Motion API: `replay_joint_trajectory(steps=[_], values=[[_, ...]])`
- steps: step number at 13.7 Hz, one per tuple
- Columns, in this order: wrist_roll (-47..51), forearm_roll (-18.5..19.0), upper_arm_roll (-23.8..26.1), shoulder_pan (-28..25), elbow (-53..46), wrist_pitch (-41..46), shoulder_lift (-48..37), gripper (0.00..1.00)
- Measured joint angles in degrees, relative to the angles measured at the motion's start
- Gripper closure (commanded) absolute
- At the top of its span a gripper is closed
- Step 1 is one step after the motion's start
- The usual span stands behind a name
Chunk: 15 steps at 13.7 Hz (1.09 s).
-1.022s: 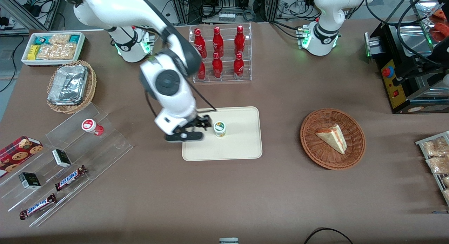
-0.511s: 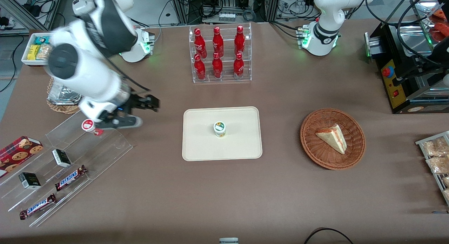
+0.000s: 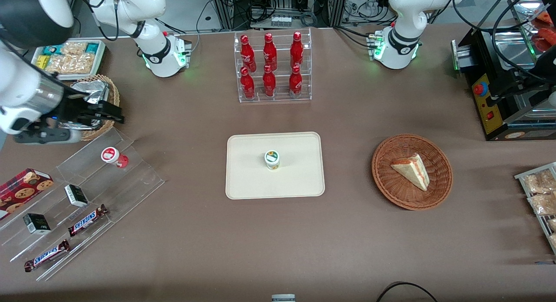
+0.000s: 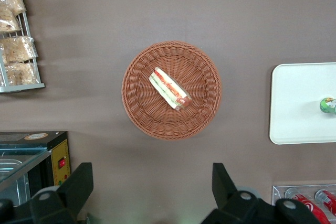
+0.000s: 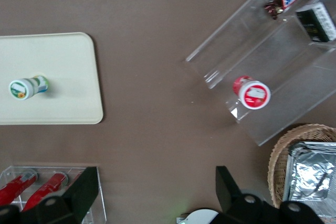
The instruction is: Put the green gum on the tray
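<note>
Green gum (image 3: 272, 159): small bottle, upright, long axis vertical, white lid up. Stands on the tray (image 3: 299, 180), near its middle, touching nothing else. Also seen from the right wrist (image 5: 27, 87) and the left wrist (image 4: 329, 105).

Tray: cream, flat on the bench (image 3: 278, 241), nearer the front camera than the rack of red bottles (image 3: 272, 67).

Pincer (image 3: 114, 114): well apart from the tray, toward the working arm's end of the bench, raised beside the basket of foil (image 3: 89, 107). Fingers spread wide, holding nothing.

Key relation: gum lies far sideways from the pincer, with bare bench between them.

Judgement: placement looks complete; no further grasp seems called for.
</note>
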<state>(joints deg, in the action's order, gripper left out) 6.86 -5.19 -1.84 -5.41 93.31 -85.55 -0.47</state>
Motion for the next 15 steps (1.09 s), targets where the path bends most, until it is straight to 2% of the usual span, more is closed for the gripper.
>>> replay_joint_trajectory(steps=[6,15], values=[[-5.3,2.3,0.0,8.2,0.7,0.2,-0.3,0.01],[-6.1,3.5,-0.7,8.9,0.8,0.2,-0.4,0.01]])
